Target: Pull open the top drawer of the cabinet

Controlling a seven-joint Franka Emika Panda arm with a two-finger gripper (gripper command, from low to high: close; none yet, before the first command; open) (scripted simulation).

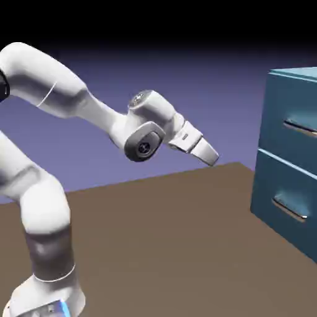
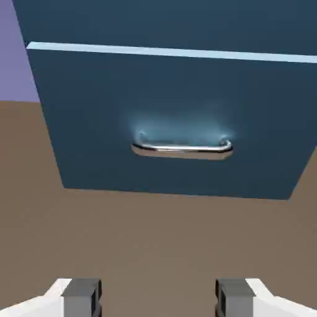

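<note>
The teal-blue cabinet stands at the exterior view's right. Its top drawer is flush with the cabinet, and a silver bar handle runs across it. My gripper hangs in the air well to the left of the cabinet, tilted down toward it and touching nothing. In the hand view the fingertips stand apart at the bottom edge around my gripper, open and empty. That view faces the lower drawer's handle. Only a strip of the top drawer shows above the pale seam.
The lower drawer with its own silver handle sits under the top one, also flush. Brown table stretches between my arm's base and the cabinet. The backdrop is plain blue-violet.
</note>
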